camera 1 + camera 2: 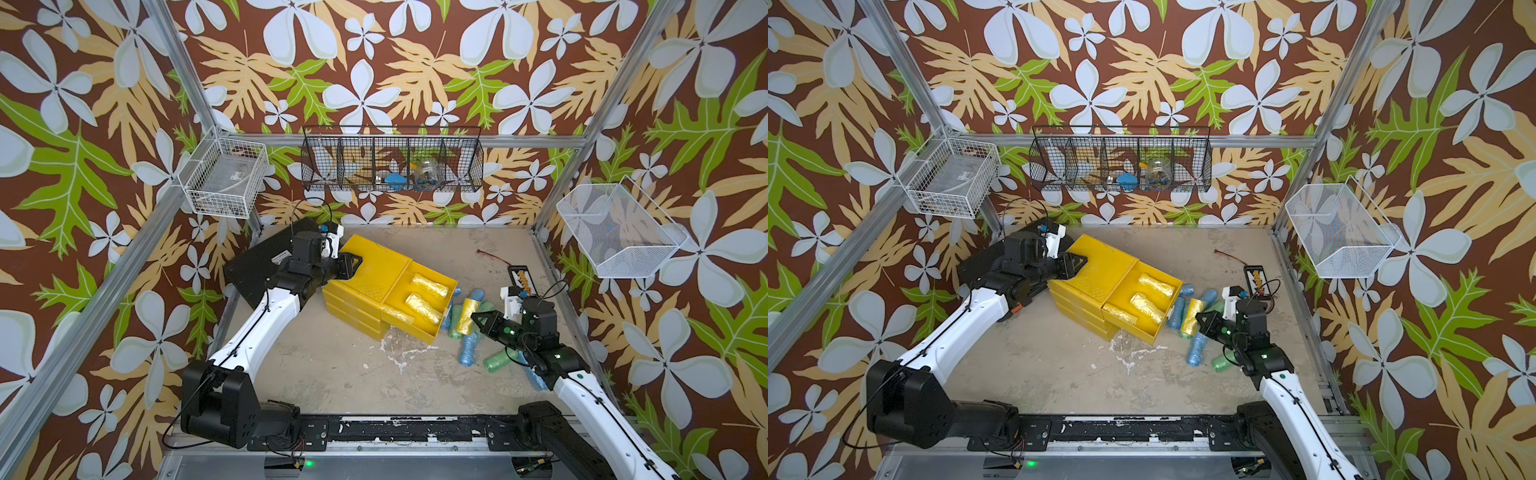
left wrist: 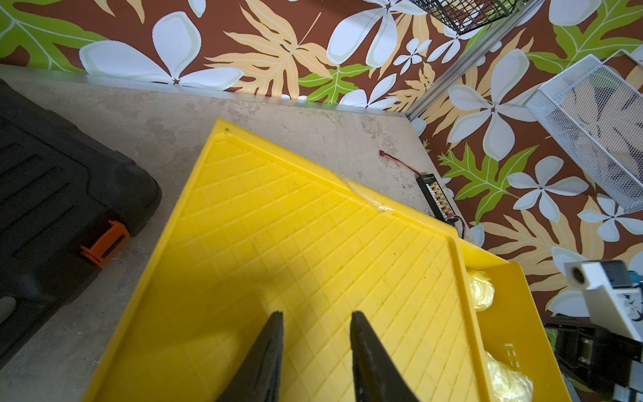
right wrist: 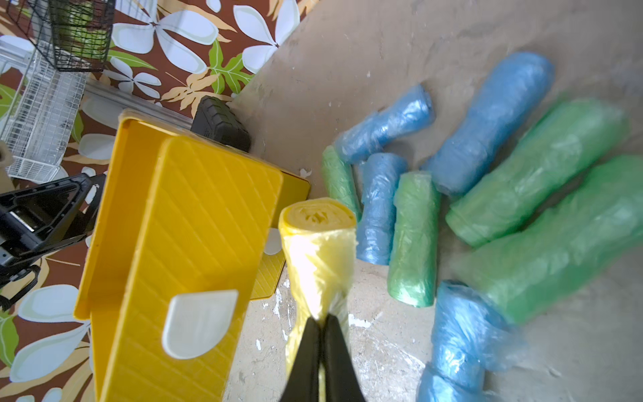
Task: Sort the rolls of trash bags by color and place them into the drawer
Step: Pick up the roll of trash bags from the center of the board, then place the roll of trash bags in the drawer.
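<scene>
Beside the open top drawer [image 1: 409, 332], my right arm [image 1: 577, 386] stretches low, its claw [image 3: 322, 318] clamped tight on a yellow roll [image 3: 318, 250] (blue rolls [image 3: 379, 209], green rolls [image 3: 414, 240] alongside).

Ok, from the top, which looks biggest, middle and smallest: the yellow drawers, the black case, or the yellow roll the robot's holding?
1. yellow drawers, top one pulled out.
2. black case, but the left arm hides part of it, so first place is unsure.
3. yellow roll, clearly smallest.
</scene>
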Robot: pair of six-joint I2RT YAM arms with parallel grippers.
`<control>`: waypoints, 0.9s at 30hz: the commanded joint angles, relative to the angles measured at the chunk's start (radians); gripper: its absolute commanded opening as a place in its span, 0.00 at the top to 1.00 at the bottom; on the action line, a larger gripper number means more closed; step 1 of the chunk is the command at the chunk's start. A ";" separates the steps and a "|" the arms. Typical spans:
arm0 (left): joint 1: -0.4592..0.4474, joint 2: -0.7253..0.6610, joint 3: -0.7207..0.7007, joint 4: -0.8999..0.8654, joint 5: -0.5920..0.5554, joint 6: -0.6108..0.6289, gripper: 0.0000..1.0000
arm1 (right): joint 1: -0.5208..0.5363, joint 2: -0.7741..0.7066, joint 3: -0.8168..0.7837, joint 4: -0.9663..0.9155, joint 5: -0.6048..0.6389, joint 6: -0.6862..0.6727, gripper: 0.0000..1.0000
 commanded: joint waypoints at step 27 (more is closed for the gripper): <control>0.003 0.024 0.007 -0.076 -0.010 -0.002 0.64 | 0.464 0.572 0.737 -0.238 0.419 -0.635 1.00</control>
